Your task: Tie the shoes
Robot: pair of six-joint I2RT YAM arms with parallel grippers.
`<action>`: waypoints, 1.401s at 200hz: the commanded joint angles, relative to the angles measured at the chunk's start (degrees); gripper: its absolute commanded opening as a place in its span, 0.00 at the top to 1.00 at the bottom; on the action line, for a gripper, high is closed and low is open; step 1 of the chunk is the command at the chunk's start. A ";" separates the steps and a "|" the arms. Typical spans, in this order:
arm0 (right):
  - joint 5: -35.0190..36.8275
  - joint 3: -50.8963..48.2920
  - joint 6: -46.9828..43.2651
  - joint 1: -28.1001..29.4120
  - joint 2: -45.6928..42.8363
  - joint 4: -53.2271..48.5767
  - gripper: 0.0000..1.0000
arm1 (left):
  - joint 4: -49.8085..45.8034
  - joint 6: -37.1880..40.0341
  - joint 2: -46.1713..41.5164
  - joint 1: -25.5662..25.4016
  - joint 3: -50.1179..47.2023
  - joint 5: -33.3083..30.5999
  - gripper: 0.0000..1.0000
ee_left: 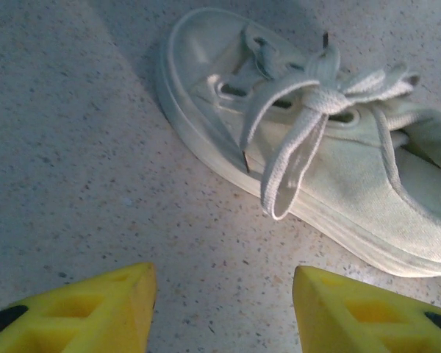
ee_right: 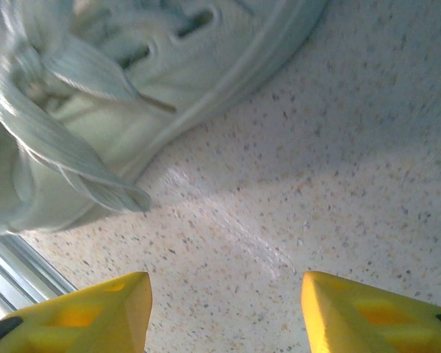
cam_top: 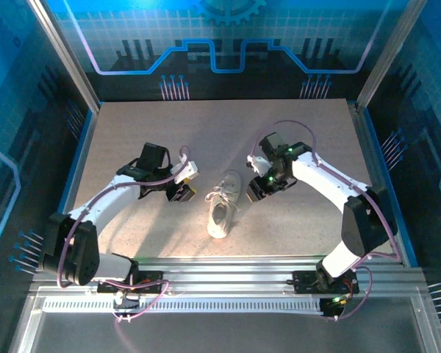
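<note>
One sneaker [cam_top: 223,206] wears a bow [ee_left: 320,99]; your left fingers [ee_left: 95,309] and right fingers [ee_right: 95,312] flank it, parted, empty. Tying looks complete.

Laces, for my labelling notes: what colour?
White laces, clearest in the left wrist view.

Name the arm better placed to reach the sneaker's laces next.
Probably left. The left pincer, open, faces the sneaker with a lace loop hanging over the near side, squarely ahead. The right pincer, also open, has the laces off in one corner.
</note>
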 commanded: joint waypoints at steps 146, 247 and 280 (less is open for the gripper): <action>23.33 -29.73 4.59 -14.67 -27.74 42.81 0.00 | 33.61 -38.64 -21.28 17.73 -20.63 -15.45 0.00; 22.10 -54.31 1.65 -19.73 -26.51 82.81 0.00 | 51.19 -41.63 -23.53 17.98 -38.46 -16.29 0.01; 18.77 -51.97 -1.21 -22.01 -19.07 90.16 0.00 | 58.83 -41.08 -13.05 17.91 -35.29 -11.88 0.01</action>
